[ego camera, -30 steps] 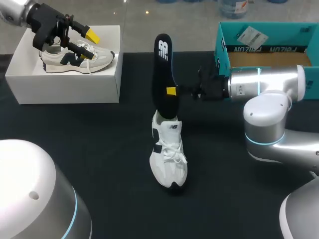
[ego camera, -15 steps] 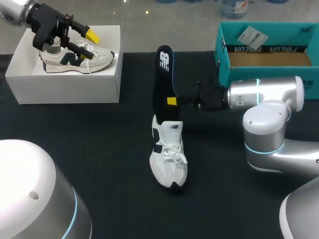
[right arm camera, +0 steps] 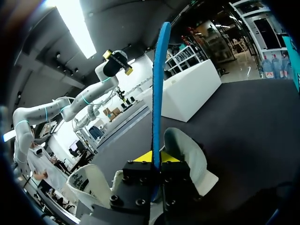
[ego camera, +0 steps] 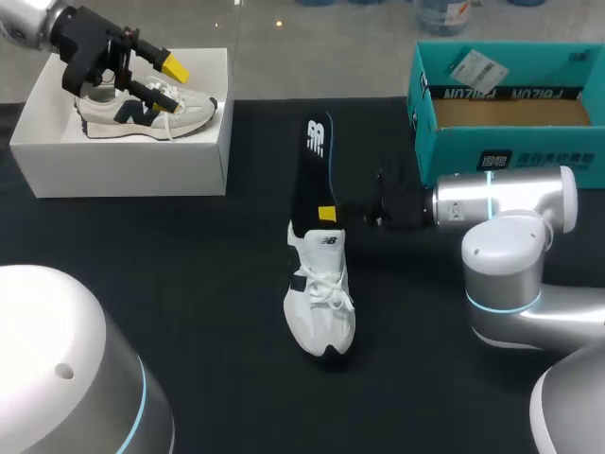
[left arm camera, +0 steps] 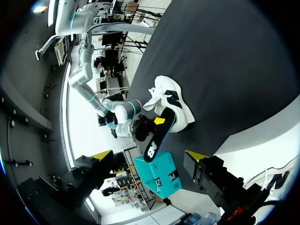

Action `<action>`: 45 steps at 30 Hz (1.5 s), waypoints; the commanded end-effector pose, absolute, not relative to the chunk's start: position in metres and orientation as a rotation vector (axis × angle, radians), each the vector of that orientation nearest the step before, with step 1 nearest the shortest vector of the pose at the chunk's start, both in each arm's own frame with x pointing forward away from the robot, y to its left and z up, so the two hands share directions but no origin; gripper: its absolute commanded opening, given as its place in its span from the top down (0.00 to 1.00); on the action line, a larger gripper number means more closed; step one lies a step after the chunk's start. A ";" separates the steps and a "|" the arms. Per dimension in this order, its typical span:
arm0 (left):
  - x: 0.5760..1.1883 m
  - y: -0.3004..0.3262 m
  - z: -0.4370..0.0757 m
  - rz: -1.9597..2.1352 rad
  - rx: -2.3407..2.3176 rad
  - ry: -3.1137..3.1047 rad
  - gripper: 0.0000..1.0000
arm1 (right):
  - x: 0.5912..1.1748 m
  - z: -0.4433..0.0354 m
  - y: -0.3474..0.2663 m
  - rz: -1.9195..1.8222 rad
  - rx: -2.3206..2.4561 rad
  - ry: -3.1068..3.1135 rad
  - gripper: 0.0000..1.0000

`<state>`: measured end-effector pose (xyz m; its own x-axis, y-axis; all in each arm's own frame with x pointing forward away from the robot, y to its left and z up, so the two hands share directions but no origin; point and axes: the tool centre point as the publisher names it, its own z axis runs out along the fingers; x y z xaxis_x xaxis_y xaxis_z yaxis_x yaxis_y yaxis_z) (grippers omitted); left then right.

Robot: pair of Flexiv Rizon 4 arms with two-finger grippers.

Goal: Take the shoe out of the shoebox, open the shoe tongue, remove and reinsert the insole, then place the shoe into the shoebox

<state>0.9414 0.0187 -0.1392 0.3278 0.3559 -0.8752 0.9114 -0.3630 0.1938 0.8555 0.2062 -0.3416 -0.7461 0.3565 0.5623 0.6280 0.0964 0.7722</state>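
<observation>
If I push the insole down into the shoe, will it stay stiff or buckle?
Probably fairly stiff: the insole stands nearly straight though the right claw grips only its lower part. It looks thin edge-on, so a hard push may bow it. The shoe sits unheld, so it might slide or tip.

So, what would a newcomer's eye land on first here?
The black insole standing upright mid-table, gripped in the jaws of the right arm, its lower end at the opening of the white shoe. Next, the left arm, jaws open above a second shoe in the white box at far left.
</observation>
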 end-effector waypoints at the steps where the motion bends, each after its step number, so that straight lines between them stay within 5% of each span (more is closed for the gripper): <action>1: 0.942 0.019 -0.139 -0.991 1.887 1.116 0.00 | 0.847 -0.348 0.208 -1.681 -1.014 -2.142 1.00; 13: 0.942 0.019 -0.139 -0.991 1.887 1.116 0.00 | 0.834 -0.357 0.205 -1.641 -1.050 -2.121 1.00; 14: 0.942 0.019 -0.139 -0.991 1.887 1.116 0.00 | 0.834 -0.356 0.204 -1.644 -1.055 -2.122 0.96; 15: 0.942 0.019 -0.139 -0.991 1.887 1.116 0.00 | 0.834 -0.354 0.203 -1.650 -1.057 -2.124 0.76; 18: 0.942 0.019 -0.139 -0.991 1.887 1.116 0.00 | 0.836 -0.348 0.203 -1.657 -1.049 -2.143 0.69; 27: 0.942 0.019 -0.139 -0.991 1.887 1.116 0.00 | 0.846 -0.333 0.203 -1.652 -1.000 -2.199 0.85; 34: 0.942 0.019 -0.139 -0.991 1.887 1.116 0.00 | 0.858 -0.325 0.196 -1.639 -0.987 -2.236 0.75; 45: 0.942 0.019 -0.139 -0.991 1.887 1.116 0.00 | 0.872 -0.316 0.193 -1.612 -0.956 -2.291 0.80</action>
